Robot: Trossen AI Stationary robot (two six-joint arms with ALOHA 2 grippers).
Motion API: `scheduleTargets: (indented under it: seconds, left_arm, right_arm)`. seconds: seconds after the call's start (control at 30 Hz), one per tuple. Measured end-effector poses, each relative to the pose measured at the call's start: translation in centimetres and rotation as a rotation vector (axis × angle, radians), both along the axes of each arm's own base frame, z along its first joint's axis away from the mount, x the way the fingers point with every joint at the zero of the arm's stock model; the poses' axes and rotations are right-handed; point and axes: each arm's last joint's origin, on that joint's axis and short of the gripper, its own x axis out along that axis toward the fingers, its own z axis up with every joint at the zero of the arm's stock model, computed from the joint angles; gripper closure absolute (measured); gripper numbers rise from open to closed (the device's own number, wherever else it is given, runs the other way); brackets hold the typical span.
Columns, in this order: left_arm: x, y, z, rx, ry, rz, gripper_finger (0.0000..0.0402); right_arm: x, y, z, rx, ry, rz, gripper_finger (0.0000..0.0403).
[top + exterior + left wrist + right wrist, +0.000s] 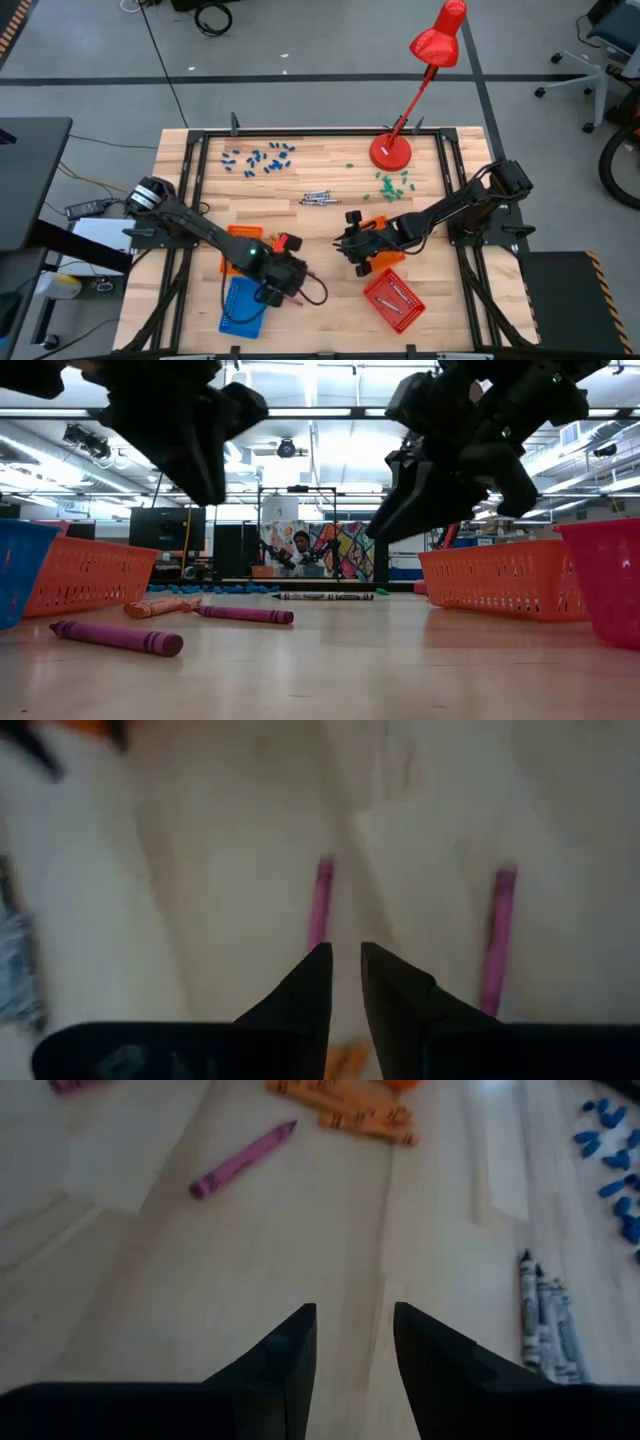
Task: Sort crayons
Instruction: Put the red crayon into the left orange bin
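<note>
L gripper (340,960) hangs over bare table just right of the blue basket (240,305), jaws narrow w/ nothing between, tips lined up on a pink crayon (320,905); a 2nd pink crayon (496,935) lies beside it, apart, roughly parallel. Likely step: pick the first pink one. To do it well: open a bit wider first, centre on mid-shaft, keep jaws square across the stick, drop straight down, don't nudge the neighbour. Its long axis runs straight away from the fingers, so approach looks about right; which end is the tip, can't tell.

Grey crayons (318,198) sit mid-table, laid side by side, axes left-right.

R gripper (355,1340) hovers near the orange basket (372,226), jaws open, empty, waiting.
</note>
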Motion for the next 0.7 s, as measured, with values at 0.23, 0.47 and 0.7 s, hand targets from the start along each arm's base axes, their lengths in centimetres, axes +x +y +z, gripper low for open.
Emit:
scheduleTargets:
  seconds: [0.23, 0.47, 0.7]
  left_arm:
    - [1.3, -1.7, -3.8, -0.123, 0.086, 0.019, 0.0331]
    - [2.2, -3.3, -4.5, -0.158, 0.106, 0.036, 0.0284]
    - [2.2, -4.3, -3.6, -0.236, 0.121, 0.035, 0.0238]
  right_arm:
    - [-0.3, -0.3, 0.7, 0.006, -0.008, -0.016, 0.0264]
    - [-0.2, -0.5, 0.7, 0.006, -0.005, -0.024, 0.0264]
    - [-0.2, -0.6, 0.7, 0.009, -0.004, -0.029, 0.0264]
